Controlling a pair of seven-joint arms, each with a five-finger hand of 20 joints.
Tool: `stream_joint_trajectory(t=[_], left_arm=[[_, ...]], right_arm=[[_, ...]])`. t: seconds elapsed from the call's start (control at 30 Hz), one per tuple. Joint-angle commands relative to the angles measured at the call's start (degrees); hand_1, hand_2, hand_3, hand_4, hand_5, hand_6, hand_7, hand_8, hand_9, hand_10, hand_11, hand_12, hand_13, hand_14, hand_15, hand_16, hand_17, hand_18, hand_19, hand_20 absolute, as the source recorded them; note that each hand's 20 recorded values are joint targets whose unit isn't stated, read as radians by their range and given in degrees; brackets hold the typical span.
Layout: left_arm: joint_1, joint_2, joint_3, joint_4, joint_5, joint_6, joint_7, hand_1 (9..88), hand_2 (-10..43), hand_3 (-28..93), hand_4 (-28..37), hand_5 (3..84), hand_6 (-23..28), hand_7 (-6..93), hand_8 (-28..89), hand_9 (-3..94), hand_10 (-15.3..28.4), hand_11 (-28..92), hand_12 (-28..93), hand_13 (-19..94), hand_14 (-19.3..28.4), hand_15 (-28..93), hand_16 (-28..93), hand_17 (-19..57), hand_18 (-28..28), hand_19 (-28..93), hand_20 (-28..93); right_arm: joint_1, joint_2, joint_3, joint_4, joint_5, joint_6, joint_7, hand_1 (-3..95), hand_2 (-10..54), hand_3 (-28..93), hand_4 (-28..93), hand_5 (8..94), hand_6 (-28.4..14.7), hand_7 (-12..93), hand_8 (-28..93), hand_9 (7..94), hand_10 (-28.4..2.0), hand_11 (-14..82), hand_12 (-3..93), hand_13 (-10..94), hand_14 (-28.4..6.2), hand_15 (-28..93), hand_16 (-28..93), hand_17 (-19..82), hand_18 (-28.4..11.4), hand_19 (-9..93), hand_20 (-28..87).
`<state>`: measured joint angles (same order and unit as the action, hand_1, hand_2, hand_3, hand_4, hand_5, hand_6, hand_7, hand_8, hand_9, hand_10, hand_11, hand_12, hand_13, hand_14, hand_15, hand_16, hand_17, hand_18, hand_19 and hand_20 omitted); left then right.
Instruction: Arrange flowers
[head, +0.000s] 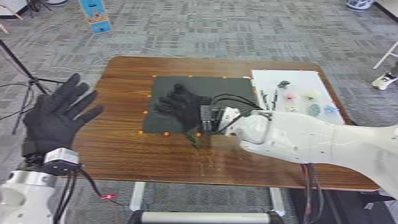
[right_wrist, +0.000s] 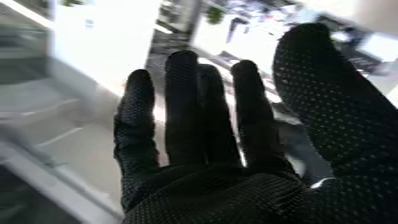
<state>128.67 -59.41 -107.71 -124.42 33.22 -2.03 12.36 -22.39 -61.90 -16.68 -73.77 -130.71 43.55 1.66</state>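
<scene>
Across the brown table (head: 124, 162), the right hand (head: 182, 106) spreads its fingers over the dark mat (head: 233, 85), a green sprig (head: 193, 140) at the mat's near edge, flowers (head: 310, 94) on white paper (head: 306, 77), so a slow, light stem pinch should serve best.

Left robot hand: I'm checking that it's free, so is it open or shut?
Open. In the head view the left robot hand has straight fingers, spread apart, and nothing in its grasp.
</scene>
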Motion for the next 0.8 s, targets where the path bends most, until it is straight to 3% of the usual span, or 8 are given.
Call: stream_joint_trajectory(t=[0.03, 0.17, 0.27, 0.37, 0.5, 0.57, 0.67, 0.8], left_arm=[[3.86, -0.37, -4.25, -2.13, -1.76, -1.36, 0.38, 25.3, -9.5, 60, -28.3, 26.5, 2.1, 15.7, -9, 22.0, 9.8, 13, 16, 19, 13.0, 14, 3, -9.7, 24.2, 41, 8], [7.81, -0.92, -7.73, -3.35, -2.17, -2.05, -0.53, 28.5, -9.5, 53, -28.3, 24.5, 1.5, 14.1, -8, 19.4, 9.2, 8, 16, 16, 13.3, 7, 6, -11.2, 25.4, 39, 6], [10.65, -2.05, -9.65, -3.74, -2.94, -1.49, -1.16, 37.0, -7.0, 35, -28.3, 22.2, 1.3, 13.9, -8, 17.3, 8.8, 5, 17, 14, 13.2, 3, 7, -12.1, 26.1, 38, 4], [11.53, -2.04, -9.26, -3.58, -3.44, 1.14, -0.11, 41.5, -5.9, 20, -22.8, 20.7, 1.2, 13.8, -8, 16.1, 8.3, 3, 18, 14, 13.2, 1, 7, -12.6, 26.2, 38, 4], [10.92, -1.16, -8.05, -3.24, -4.27, 2.53, 1.28, 41.1, -6.0, 22, -22.1, 20.1, 1.0, 14.0, -8, 16.0, 8.1, 3, 19, 13, 13.0, 0, 8, -13.1, 26.0, 38, 4], [10.62, -0.81, -7.54, -3.15, -4.16, 2.92, 1.7, 39.7, -6.1, 27, -25.8, 20.6, 1.1, 14.5, -8, 16.6, 8.4, 4, 19, 13, 13.0, 1, 8, -13.1, 25.5, 38, 5], [10.33, -0.64, -6.82, -3.1, -4.06, 3.0, 2.0, 38.6, -6.1, 31, -27.2, 21.2, 1.2, 14.8, -8, 17.5, 8.6, 6, 19, 14, 12.7, 2, 8, -12.6, 24.2, 38, 5], [9.85, -0.28, -5.86, -2.86, -4.07, 3.12, 1.89, 38.5, -5.9, 31, -27.9, 21.6, 1.2, 14.9, -8, 17.5, 8.7, 7, 19, 14, 12.6, 2, 8, -12.3, 23.5, 38, 5]], right_arm=[[-7.03, 12.52, 13.32, -14.36, -0.65, -7.19, 10.45, 33.1, -9.5, 90, -28, 27.0, -2.0, 34, -16, 32.5, -9.0, 26.7, 21.5, 29, -7.5, 69, 17, 13, -16.2, 71, 47], [-16.37, 20.0, 28.02, -23.61, 9.48, -16.64, 1.79, 32.7, -6.4, 92, -28, 31.5, -0.7, 28, -14, 45.4, -10.2, 40.9, 26.1, 41, -9.9, 74, 23, 17, -17.6, 73, 49], [-23.54, 23.62, 38.96, -27.33, 11.87, -25.44, -7.48, 42.1, 5.9, 86, -28, 35.2, 1.1, 23, -13, 58.3, -9.3, 32.1, 43.0, 49, -9.3, 71, 38, 23, -17.6, 79, 52], [-28.32, 26.34, 45.87, -29.98, 11.73, -33.03, -14.01, 47.6, 13.4, 86, -28, 36.6, 2.6, 19, -12, 63.4, -8.9, 28.6, 49.1, 52, -8.5, 70, 45, 26, -16.3, 81, 53], [-29.15, 28.42, 47.7, -31.31, 12.72, -41.54, -18.56, 47.5, 15.9, 86, -27, 36.8, 4.2, 17, -12, 67.8, -8.8, 30.4, 49.9, 56, -8.2, 71, 48, 28, -16.6, 84, 55], [-27.3, 28.94, 45.35, -31.21, 12.31, -43.75, -19.13, 46.2, 16.2, 87, -25, 36.9, 4.4, 16, -11, 68.5, -8.9, 31.1, 49.5, 58, -8.6, 72, 47, 30, -17.1, 85, 56], [-21.46, 29.52, 37.32, -29.66, 13.42, -41.81, -20.81, 43.2, 16.7, 90, -21, 37.4, 4.2, 16, -11, 69.6, -9.2, 31.2, 50.0, 59, -8.8, 72, 47, 31, -17.7, 86, 55], [-16.44, 29.8, 30.68, -29.05, 12.09, -43.04, -22.56, 41.3, 16.7, 93, -11, 38.7, 4.3, 19, -13, 70.2, -9.5, 30.2, 51.9, 59, -8.0, 69, 50, 29, -20.0, 93, 43]])
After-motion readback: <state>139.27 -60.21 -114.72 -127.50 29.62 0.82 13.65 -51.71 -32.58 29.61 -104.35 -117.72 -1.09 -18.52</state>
